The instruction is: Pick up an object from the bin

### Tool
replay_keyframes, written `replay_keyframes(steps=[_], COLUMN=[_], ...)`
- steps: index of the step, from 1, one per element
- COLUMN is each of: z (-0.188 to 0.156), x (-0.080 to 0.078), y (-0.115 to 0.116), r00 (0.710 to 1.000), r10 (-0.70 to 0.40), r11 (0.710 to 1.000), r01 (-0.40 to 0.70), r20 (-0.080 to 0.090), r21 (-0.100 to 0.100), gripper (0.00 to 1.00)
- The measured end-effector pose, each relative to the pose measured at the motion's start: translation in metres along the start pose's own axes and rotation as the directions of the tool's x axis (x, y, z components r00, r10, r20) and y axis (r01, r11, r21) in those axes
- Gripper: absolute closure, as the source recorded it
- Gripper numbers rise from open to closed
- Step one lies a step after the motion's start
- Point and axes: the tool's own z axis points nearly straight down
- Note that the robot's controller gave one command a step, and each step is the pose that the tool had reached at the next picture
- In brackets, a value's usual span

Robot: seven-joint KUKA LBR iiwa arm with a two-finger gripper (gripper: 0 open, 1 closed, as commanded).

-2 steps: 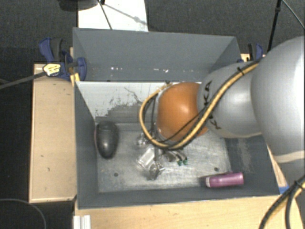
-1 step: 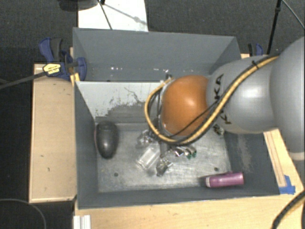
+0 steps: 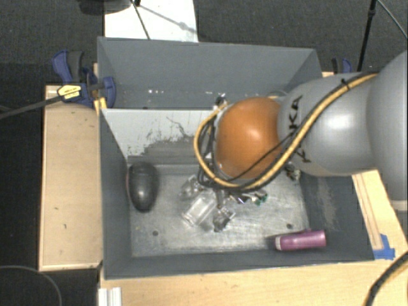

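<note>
My gripper (image 3: 222,213) reaches down in the middle of the bin, mostly hidden beneath the arm's orange cover. Right at its tip lies a clear, crumpled plastic thing (image 3: 198,210); whether the gripper touches or holds it I cannot tell. A black computer mouse (image 3: 143,185) rests on the bin floor to the left, well apart from the gripper. A purple cylinder-shaped marker (image 3: 301,240) lies on its side near the front right corner.
The arm comes in from the right and covers the bin's right rear part. Bare bin floor shows between the mouse and the clear thing and along the front wall.
</note>
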Motion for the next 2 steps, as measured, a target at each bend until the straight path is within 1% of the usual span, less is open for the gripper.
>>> replay_keyframes(steps=[1, 2], z=[0.0283, 0.0274], x=[-0.0108, -0.0122], y=[-0.0030, -0.0031], r00=[0.982, 0.984], r10=[-0.187, -0.179], r11=[0.982, 0.984], r01=[0.187, 0.179], r20=[0.000, 0.003], r21=[0.000, 0.000], gripper=[0.00, 0.00])
